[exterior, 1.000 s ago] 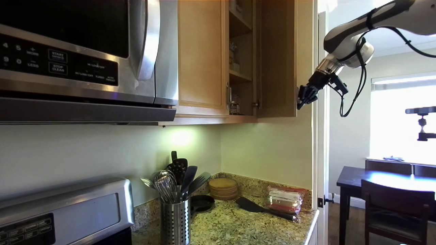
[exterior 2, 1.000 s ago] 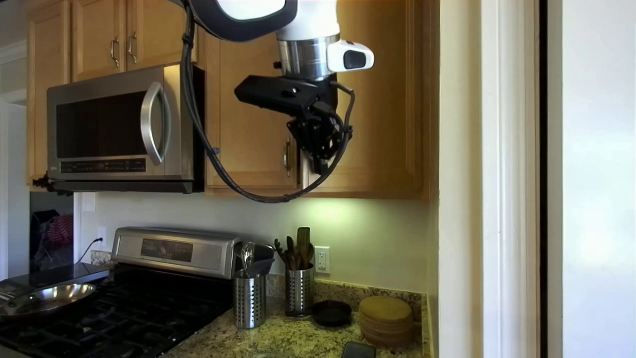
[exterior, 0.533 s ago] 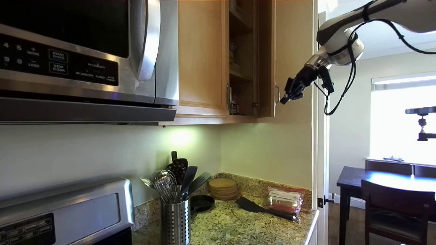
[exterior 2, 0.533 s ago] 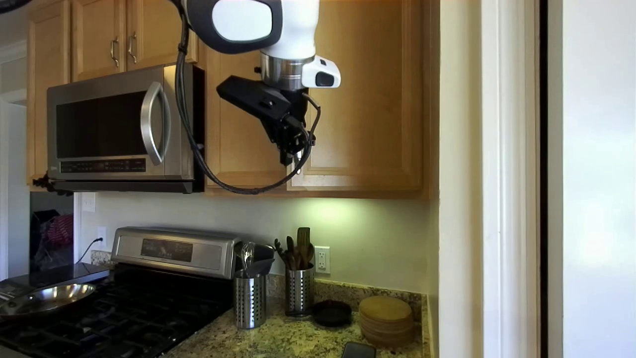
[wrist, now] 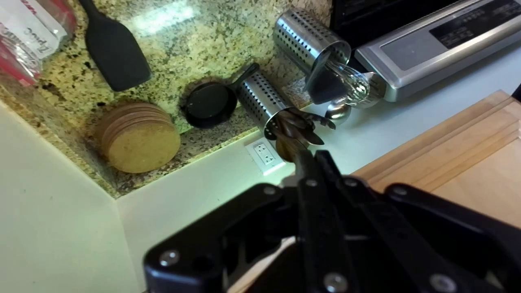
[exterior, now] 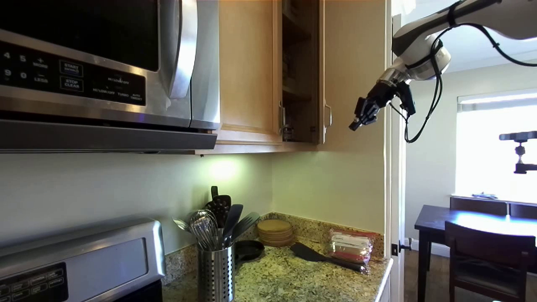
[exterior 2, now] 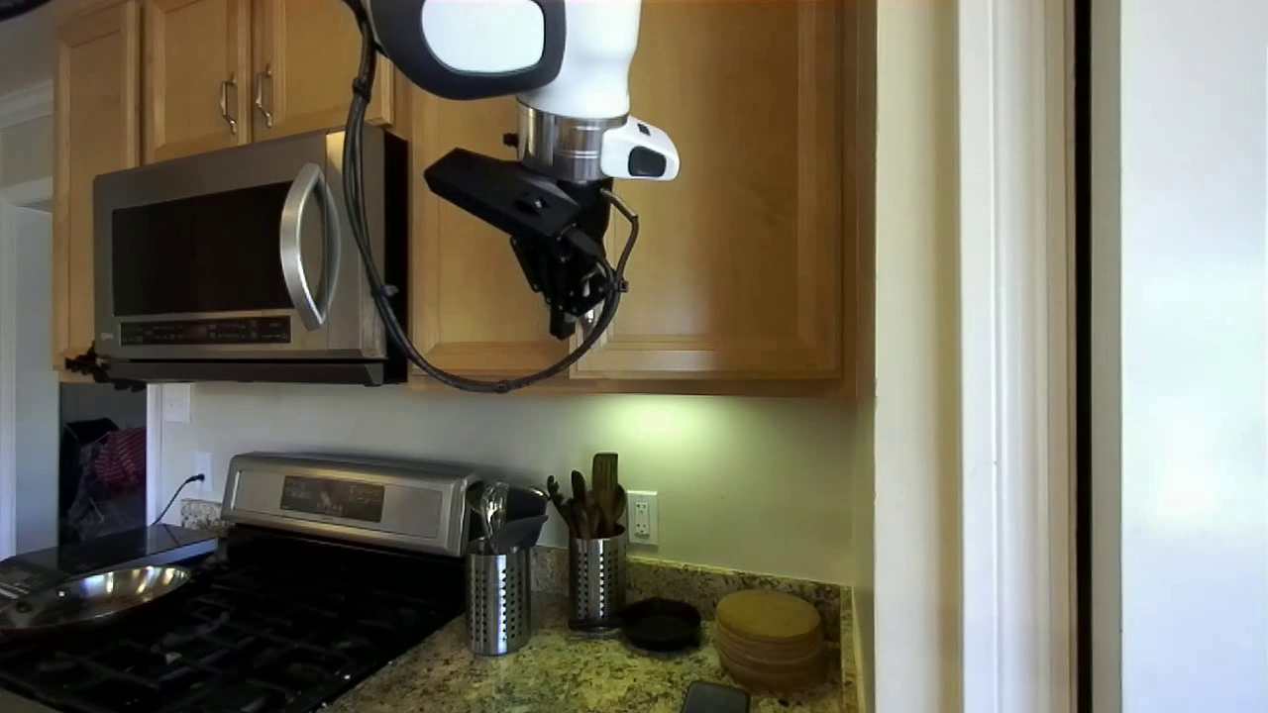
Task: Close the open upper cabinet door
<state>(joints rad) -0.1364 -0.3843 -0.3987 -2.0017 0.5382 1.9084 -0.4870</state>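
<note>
- Above the granite surface (exterior: 285, 274), right of the microwave (exterior 2: 233, 257): upper cabinet door (exterior 2: 728, 198) ajar, seen almost edge-on in an exterior view, with a shelf (exterior: 296, 94) showing through the gap to its left.
- The hand (exterior: 355, 125): fingers (wrist: 312, 199) together in the wrist view, nothing seen gripped. Stands right of the door's handle (exterior: 330, 115) — apart from it in an exterior view.
- Step, as judged: pushing the door to; well along, not done.
- Next move: probably carry the hand left to meet the door near its free edge, then press steadily — keeping off the handle, which might snag — until the gap closes.
</note>
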